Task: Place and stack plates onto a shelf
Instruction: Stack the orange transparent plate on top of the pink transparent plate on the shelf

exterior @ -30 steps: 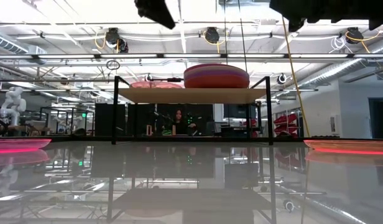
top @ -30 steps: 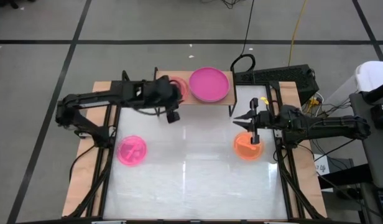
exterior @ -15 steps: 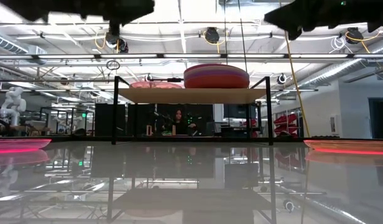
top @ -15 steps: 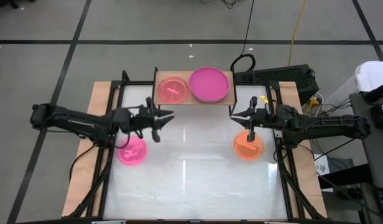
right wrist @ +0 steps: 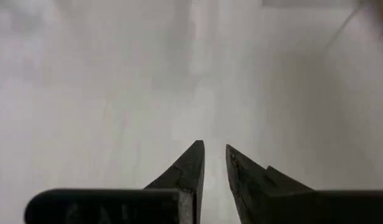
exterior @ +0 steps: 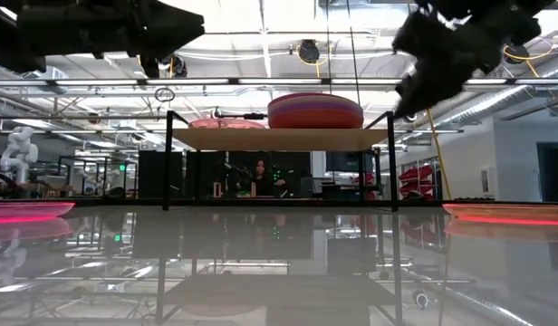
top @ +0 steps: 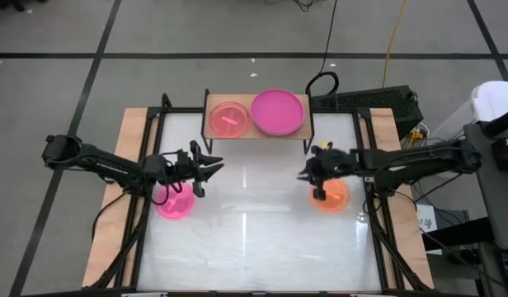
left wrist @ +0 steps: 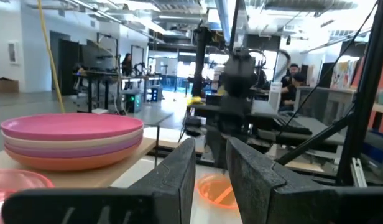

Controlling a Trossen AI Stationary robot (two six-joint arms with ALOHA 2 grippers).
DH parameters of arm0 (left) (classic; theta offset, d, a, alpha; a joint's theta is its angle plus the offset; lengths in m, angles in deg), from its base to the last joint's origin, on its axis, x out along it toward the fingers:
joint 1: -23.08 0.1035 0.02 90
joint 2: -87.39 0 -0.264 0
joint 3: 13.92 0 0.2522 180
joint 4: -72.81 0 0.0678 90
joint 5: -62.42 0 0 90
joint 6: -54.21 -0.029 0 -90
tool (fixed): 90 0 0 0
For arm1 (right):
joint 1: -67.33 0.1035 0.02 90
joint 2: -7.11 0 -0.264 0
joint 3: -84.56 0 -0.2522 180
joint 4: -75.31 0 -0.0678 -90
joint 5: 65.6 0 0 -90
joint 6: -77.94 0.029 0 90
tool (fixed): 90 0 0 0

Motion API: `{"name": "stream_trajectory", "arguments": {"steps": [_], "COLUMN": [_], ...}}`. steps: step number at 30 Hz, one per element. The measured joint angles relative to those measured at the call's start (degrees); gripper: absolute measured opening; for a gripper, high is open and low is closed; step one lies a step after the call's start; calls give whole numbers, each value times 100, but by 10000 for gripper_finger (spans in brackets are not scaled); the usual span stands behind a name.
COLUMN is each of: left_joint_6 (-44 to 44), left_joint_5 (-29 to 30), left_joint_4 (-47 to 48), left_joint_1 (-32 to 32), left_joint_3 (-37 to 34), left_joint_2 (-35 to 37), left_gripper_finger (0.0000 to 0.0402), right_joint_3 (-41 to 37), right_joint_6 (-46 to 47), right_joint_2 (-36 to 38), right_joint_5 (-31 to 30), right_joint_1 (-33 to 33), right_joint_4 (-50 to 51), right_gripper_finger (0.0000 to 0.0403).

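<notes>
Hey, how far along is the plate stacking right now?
Done: the large plate stack and a small pink plate sit on the shelf. In hand: nothing; left gripper and right gripper are empty. Left: the pink divided plate and orange plate on the table.

Glossy white table (top: 254, 239) – mirror-like in the low view, light wood shelf (exterior: 277, 139) on thin black metal legs, smooth plastic plates (exterior: 315, 110), translucent orange plate (top: 335, 198), matt dark end effectors (left wrist: 209, 163).

One shelf (top: 256, 130); three small divided plates (top: 228, 119); a stack of perhaps four large plates (left wrist: 73, 140); two grippers (top: 211, 167).
</notes>
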Motion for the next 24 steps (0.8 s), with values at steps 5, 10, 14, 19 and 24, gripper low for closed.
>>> {"name": "stream_trajectory", "arguments": {"steps": [5, 10, 14, 19, 24], "left_joint_6": [132, 293, 360, 394, 432], "left_joint_5": [-1, -1, 0, -1, 1], "left_joint_4": [51, 89, 93, 95, 98], "left_joint_1": [0, 0, 0, 0, -18], "left_joint_3": [0, 0, 0, 0, 0], "left_joint_2": [-4, -4, -4, -4, -4], "left_gripper_finger": [97, 97, 97, 97, 97], "right_joint_3": [1, 287, 713, 793, 599], "right_joint_6": [368, 1005, 1853, 2874, 3394], "right_joint_2": [-158, -93, -183, -485, -1044], "right_joint_5": [-55, -715, -1433, -1522, -1317], "right_joint_1": [815, 1783, 2577, 3277, 3607], "right_joint_4": [565, 1381, 2575, 2960, 2948], "right_gripper_finger": [50, 50, 50, 50, 51]}}
